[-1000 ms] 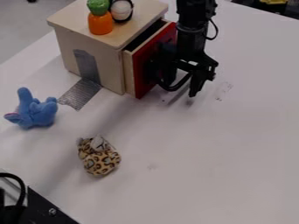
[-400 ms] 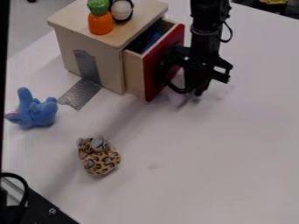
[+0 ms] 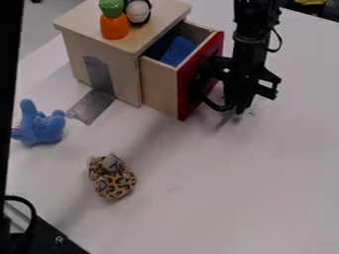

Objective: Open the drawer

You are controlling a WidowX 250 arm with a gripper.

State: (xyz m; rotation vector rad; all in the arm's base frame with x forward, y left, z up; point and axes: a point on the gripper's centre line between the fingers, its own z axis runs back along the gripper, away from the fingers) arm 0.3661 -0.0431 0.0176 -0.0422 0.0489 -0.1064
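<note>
Moved since the earlier frames: the pincer (image 3: pixel 237 105) and the drawer (image 3: pixel 157 85) have shifted together, away from the cabinet (image 3: pixel 126 74), and the gap behind the drawer's red front (image 3: pixel 186 85) has widened. The pincer hangs low over the table (image 3: pixel 238 188), close against the outer face of that front. Whether it is apart, together or clamped on a handle, I cannot tell.

The drawer should handle as a stiff, fairly light wooden box, not fragile, with some rubbing in its slot. The place to take hold is the middle of the red front, or a handle there if it has 1, with a level pull straight out. A skewed pull could jam it, and too long a pull could tip it out. With so much of it already out, I judge the task nearly done, and a gentle stop is due soon.

As for looks, the drawer has a smooth red front and pale, plain wooden sides. It sits partly out of the cabinet, open at the top, with a blue thing (image 3: pixel 177 51) inside, perhaps cloth.

Farther out, an orange toy with a green top (image 3: pixel 114 26) stands on the cabinet, and 2 soft toys, 1 blue (image 3: pixel 43 129) and 1 spotted (image 3: pixel 114 184), lie on the table.
</note>
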